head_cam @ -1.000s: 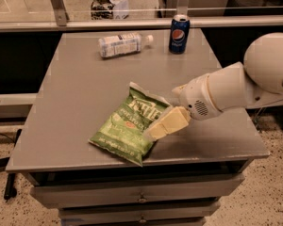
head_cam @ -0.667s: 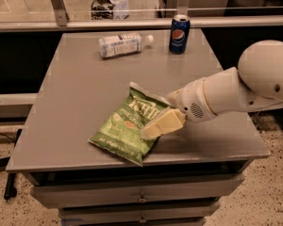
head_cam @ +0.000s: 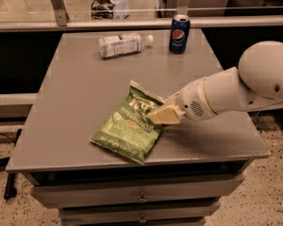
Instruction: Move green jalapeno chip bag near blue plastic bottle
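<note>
My claw sits at right edge of bag, can't tell if pinching; slick foil may slip out short of the far bottle.

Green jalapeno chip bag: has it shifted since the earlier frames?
No. The green jalapeno chip bag lies at the same spot near the front edge of the table; the gripper sits at its right edge.

You have a crinkled, glossy light-green foil chip bag on the smooth matt grey counter. The cream smooth-plastic gripper touches it near its right edge.
</note>
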`<state>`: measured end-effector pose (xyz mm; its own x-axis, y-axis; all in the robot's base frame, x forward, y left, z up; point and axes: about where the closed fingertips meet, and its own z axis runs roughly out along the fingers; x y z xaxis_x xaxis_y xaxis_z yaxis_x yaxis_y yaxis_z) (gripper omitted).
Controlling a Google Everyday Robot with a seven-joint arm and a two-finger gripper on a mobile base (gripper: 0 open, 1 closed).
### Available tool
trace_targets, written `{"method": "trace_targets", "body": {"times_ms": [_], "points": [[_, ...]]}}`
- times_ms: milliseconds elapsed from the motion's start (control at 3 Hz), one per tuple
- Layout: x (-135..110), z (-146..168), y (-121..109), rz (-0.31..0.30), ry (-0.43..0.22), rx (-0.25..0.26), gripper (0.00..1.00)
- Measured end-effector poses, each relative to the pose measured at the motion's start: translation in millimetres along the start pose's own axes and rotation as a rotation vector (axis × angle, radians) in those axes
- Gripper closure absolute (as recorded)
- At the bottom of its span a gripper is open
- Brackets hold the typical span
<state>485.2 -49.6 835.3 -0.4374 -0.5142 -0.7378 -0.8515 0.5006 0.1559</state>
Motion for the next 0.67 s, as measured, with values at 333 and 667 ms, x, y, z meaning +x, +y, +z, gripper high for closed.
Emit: {"method": "trace_targets", "body": {"times_ms": [333, 667], "points": [[3, -6, -10, 0.039, 0.001, 0.024, 0.86], [7, -30, -35, 0.103, -0.010, 0.122, 1.00]]}}
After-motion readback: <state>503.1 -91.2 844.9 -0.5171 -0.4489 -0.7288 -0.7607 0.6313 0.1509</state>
